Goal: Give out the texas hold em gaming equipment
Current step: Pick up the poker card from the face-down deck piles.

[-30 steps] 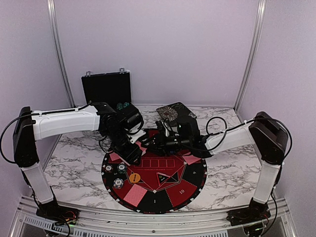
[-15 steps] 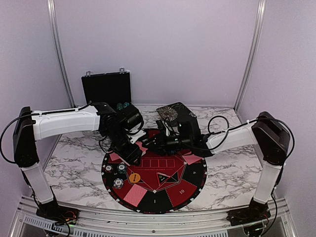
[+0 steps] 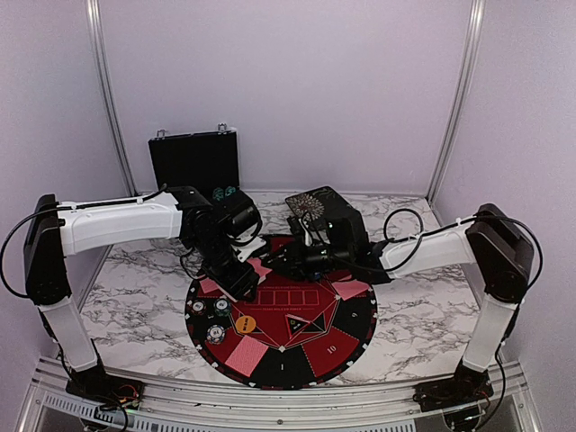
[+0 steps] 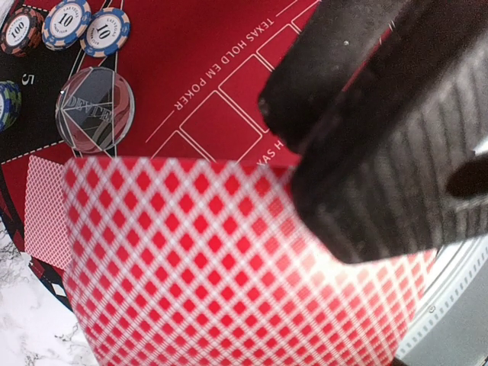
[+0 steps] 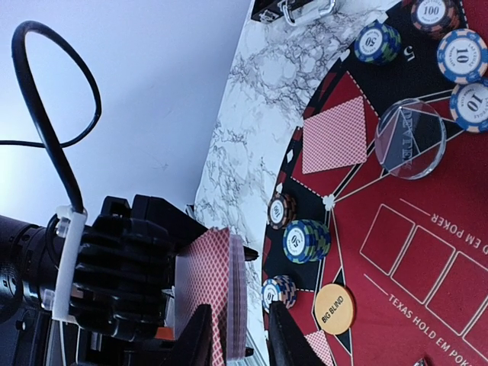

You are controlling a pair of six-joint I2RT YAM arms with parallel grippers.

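A: Where is the card deck (image 5: pixel 217 286) lying?

B: It isn't lying anywhere. The left gripper (image 3: pixel 245 273) is clamping it in the air over the far left part of the mat (image 3: pixel 270 362), well inside the desk's edges. In the left wrist view, one ribbed finger (image 4: pixel 366 168) is pressing across the diamond-patterned back.

A: And the right gripper (image 5: pixel 241 320)?

B: It is reaching in from the desk's right side with its jaws partly apart and nothing in its hold. The deck is showing edge-on to it, straight ahead. The deck's long edge is running roughly in line with the fingers, and the outer cards are poking into the gap between them. Whether a pad is touching a card, I cannot tell.

A: So which arm is taking the next card?

B: The right one, I'd judge. It is straddling that edge, so it is needing only to pinch the outermost card, peel it off sideways and carry it to a seat on the mat.
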